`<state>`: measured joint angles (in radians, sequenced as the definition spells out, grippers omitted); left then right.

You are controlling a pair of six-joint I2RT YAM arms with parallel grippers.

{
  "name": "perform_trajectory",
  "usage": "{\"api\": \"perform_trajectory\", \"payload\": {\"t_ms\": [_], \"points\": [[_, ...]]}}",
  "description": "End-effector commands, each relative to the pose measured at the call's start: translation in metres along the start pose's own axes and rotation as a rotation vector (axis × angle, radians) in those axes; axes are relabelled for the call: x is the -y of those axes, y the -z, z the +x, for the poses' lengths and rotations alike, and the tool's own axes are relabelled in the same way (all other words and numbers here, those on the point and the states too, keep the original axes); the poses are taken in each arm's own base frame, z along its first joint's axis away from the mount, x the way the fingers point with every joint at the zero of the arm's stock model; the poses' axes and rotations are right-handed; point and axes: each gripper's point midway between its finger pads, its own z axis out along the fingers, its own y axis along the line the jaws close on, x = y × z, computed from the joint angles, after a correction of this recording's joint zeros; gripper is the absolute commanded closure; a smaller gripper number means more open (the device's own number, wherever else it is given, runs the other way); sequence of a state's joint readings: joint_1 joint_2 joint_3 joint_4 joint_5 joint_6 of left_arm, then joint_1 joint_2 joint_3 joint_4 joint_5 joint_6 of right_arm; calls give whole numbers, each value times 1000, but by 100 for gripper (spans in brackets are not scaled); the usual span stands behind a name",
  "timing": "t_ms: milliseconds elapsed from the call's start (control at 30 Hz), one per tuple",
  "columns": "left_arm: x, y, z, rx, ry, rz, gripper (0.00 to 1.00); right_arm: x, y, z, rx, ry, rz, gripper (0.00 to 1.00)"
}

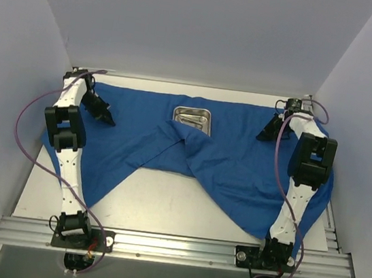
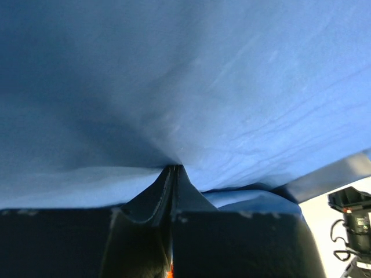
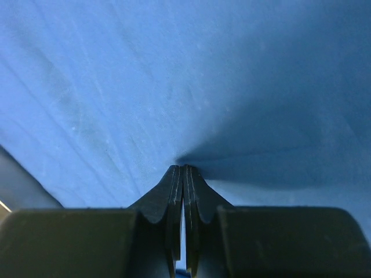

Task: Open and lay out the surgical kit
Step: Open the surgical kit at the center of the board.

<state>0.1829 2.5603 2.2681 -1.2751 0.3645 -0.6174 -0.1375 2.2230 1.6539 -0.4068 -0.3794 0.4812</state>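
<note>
left gripper: 1, fingers clamped together, pinching the blue cloth wrap; creases fan out from the tips
right gripper: 1, fingers clamped together, pinching the same wrap; a sliver of blue shows between the fingers
grip spots: left gripper at the wrap's far-left part, right gripper at its far-right part, well apart
blue cloth wrap: 1, spread across the far part of the table; one loose flap folded over in the middle; near-right part runs under the right arm
steel tray: 1, shallow, shiny, lying on the wrap at far centre between the two grippers; flap covers its near edge
instruments: silver, inside the tray; too small to count
arms: 2, both reaching to the far side
</note>
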Motion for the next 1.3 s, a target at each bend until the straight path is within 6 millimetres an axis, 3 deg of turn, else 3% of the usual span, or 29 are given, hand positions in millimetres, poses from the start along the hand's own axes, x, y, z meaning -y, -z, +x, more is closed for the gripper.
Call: {"api": "perform_trajectory", "payload": {"t_ms": [0, 67, 100, 133, 167, 200, 233, 267, 333, 567, 767, 1033, 1133, 1167, 1267], "points": [[-5, -27, -52, 115, 27, 22, 98, 53, -58, 23, -91, -14, 171, 100], [-4, -23, -68, 144, 55, 48, 98, 56, -68, 20, -107, -22, 180, 100], [-6, -30, -71, 134, 64, 51, 98, 49, -67, 8, -87, -19, 167, 100], [2, -22, -79, 162, 56, 71, 98, 48, -69, 3, -84, -18, 163, 100], [-2, -28, -82, 153, 82, 65, 98, 51, -77, 5, -100, -20, 170, 100], [-2, -29, -84, 156, 93, 69, 98, 41, -76, -12, -67, 2, 150, 100], [-1, -29, -86, 155, 101, 76, 98, 41, -79, -17, -67, 5, 150, 100], [2, -30, -88, 157, 110, 91, 98, 49, -89, -11, -103, -3, 172, 100], [6, -33, -89, 153, 127, 111, 98, 41, -91, -31, -65, 9, 155, 100], [12, -45, -94, 135, 134, 151, 98, 45, -109, -48, -48, -29, 143, 100], [25, -39, -110, 175, 114, 226, 97, 50, -122, -45, -74, -24, 138, 100], [18, -48, -116, 161, 148, 241, 94, 53, -129, -66, -36, -15, 129, 100], [15, -45, -118, 164, 150, 245, 94, 48, -130, -74, -20, -6, 103, 100], [18, -36, -121, 185, 137, 262, 94, 45, -130, -76, -14, -4, 95, 100], [21, -22, -118, 205, 105, 271, 85, 37, -124, -79, -4, 13, 71, 100]]}}
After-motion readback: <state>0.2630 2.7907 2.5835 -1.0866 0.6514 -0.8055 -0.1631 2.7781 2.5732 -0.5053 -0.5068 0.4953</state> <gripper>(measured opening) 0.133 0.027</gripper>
